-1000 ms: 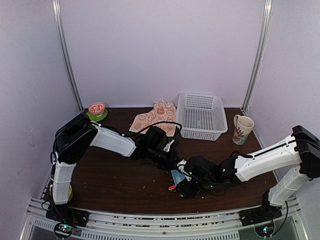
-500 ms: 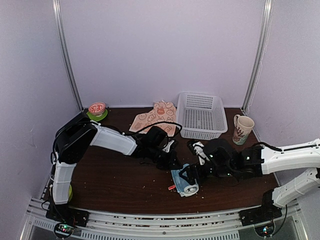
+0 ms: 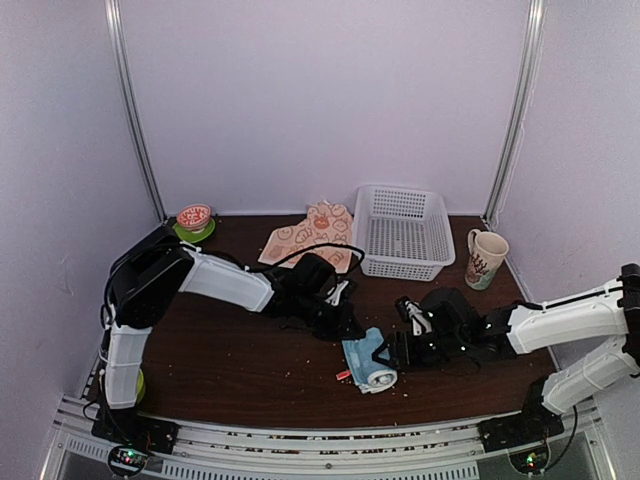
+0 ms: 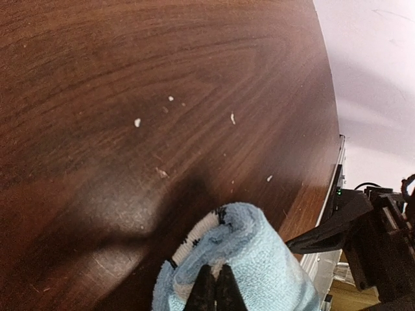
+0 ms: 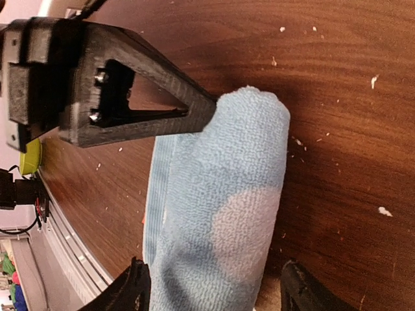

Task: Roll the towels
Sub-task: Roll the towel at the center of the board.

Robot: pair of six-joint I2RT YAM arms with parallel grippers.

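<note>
blue towel (image 3: pixel 368 358) rolled, cream towel (image 3: pixel 310 232) flat, two total, left fingers (image 4: pixel 206 293) pinching blue towel, right fingers (image 5: pixel 130 291) wide

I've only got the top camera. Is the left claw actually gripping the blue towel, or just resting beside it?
Observer: Gripping; the left wrist view shows the left claw shut on a fold of the blue towel at its rolled end.
Operator: And the right claw?
Observer: The right claw is open, a finger on each side of the roll.
Operator: Is the roll tight?
Observer: It looks compact, peach circle toward the right wrist camera.
</note>
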